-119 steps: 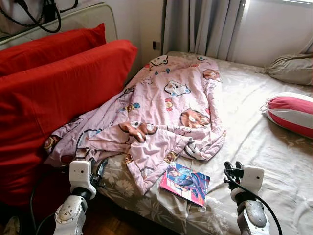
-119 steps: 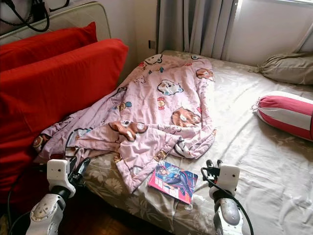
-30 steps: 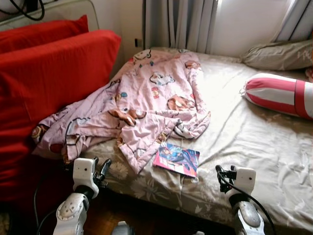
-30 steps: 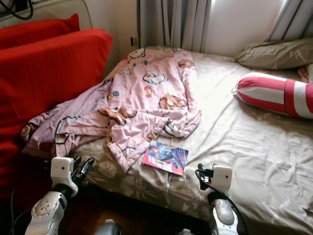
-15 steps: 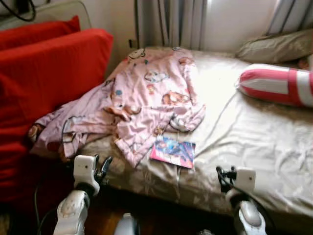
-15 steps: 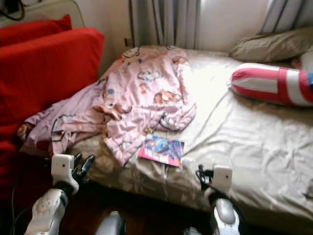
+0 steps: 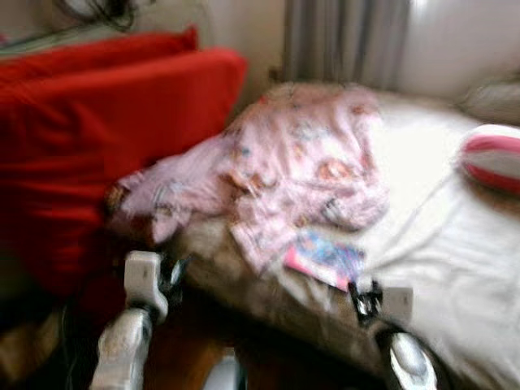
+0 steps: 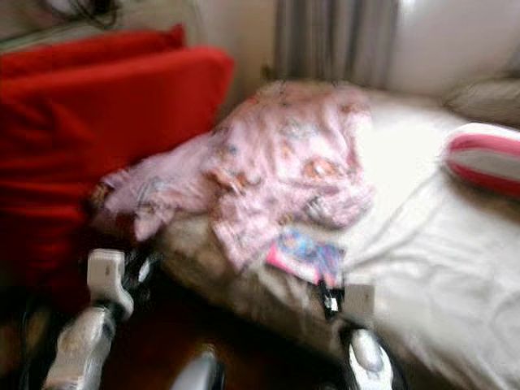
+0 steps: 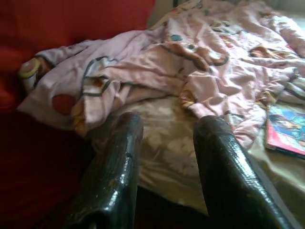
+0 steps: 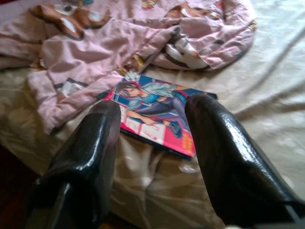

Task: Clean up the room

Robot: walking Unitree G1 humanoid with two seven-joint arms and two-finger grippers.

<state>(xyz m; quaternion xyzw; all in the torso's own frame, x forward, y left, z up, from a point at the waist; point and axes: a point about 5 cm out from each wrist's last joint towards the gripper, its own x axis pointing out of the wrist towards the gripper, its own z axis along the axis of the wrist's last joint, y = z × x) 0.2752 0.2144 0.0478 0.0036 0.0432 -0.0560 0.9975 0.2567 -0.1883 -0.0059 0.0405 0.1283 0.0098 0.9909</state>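
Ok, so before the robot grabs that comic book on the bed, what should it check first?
1. Right end effector open: ok, its fingers are spread apart.
2. Right end effector lined up with the comic book: ok, the book lies between the fingers in the right wrist view.
3. Book free to lift: cannot tell, the pink blanket lies at its far edge and may overlap it.
4. Left end effector out of the way: ok, it is open and empty near the bed's edge, off to the side.
5. Head camera steady: not ok, both eye views are blurred.
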